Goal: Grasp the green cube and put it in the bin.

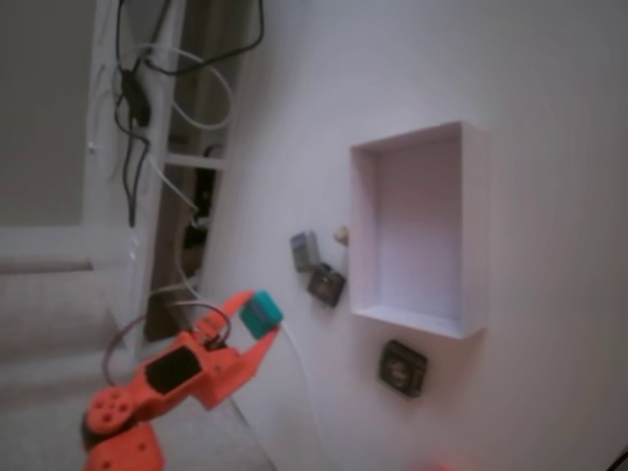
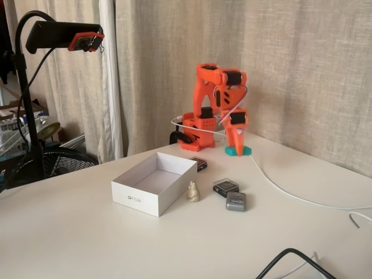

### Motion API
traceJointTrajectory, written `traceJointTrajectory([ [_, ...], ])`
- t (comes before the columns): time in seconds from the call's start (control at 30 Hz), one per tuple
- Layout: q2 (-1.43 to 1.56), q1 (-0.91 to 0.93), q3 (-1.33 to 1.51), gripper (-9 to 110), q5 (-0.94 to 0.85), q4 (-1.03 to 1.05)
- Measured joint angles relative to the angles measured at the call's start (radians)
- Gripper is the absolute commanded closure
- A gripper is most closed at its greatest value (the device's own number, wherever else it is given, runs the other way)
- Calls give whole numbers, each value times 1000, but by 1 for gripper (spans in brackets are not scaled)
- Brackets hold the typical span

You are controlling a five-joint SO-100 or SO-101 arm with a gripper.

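Judging by its look, the green cube (image 1: 261,313) is a small, rigid, light block with rounded corners and smooth faces, so it should neither deform nor weigh on the arm, but it could slip or twist if pinched near an edge; the soundest hold is across two opposite flat faces, at mid-height. It lies on the tabletop (image 2: 87,244) well apart from the bin (image 1: 473,235), on the arm's side of it, with the hand (image 1: 257,320) directly over it. In the fixed view from across the tabletop, the orange fingers taper down onto the cube (image 2: 238,151), which shows only as a teal sliver at their tips. The jaws appear to bracket the block, but whether they are pressed onto it or merely standing around it cannot be told from either fixed view. Nor can it be settled whether the cube rests on the tabletop or is slightly raised. Near the bin's long wall on the arm's side lie a grey block (image 1: 305,250) and a dark block (image 1: 326,285), with a small pale figurine (image 2: 193,192) touching or almost touching that wall; another dark block (image 1: 402,368) lies just beyond the bin's short wall. The high fixed view is soft throughout, so the cube's pale mark is not legible, and the arm's base is cut off at the frame edge.
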Motion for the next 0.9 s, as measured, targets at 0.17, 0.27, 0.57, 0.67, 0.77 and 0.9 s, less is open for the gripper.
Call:
traceJointTrajectory([
  [0.17,66,181,-14,87,0,61],
  [0.27,115,304,38,87,0,74],
  [0.57,123,552,141,87,-21,-58],
  [0.67,87,588,149,87,-25,-67],
  [0.77,64,637,150,87,-29,-46],
  [0.9,48,647,150,87,-28,-28],
])
